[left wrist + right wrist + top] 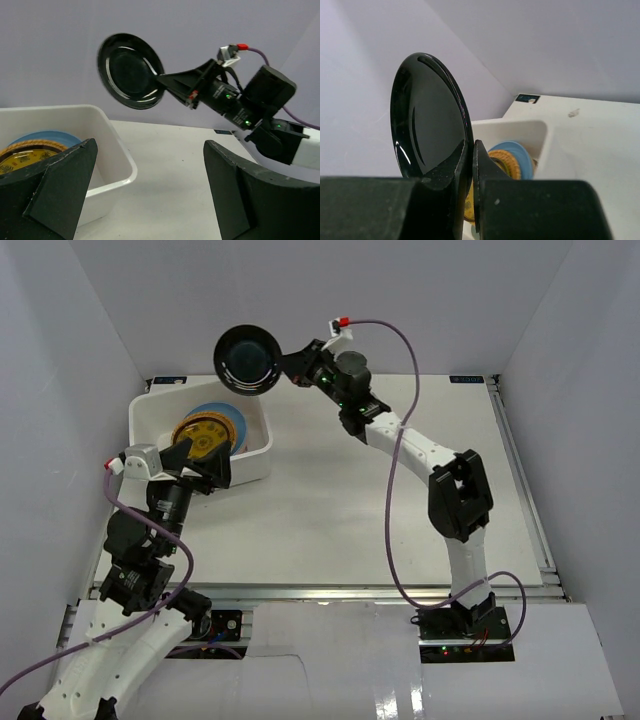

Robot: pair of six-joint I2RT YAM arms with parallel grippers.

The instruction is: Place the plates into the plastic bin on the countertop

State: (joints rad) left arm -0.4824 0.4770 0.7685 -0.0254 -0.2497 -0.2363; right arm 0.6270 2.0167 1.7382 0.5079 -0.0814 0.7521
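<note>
Now pinched at its rim between the pressed-together tips of the right gripper [286, 365]: the black plate [247, 360], on edge. Below that gripper, the plastic bin [250, 465], yellow-patterned plate [200, 433] on blue plate [228, 415] inside. Left gripper [200, 468] spread wide, empty, at the bin's near wall.

Bright even light, soft shadows, sharp

Black plate [248, 360] aloft; patterned plate [203, 435] seemingly atop blue [228, 412], in bin [252, 462].
</note>
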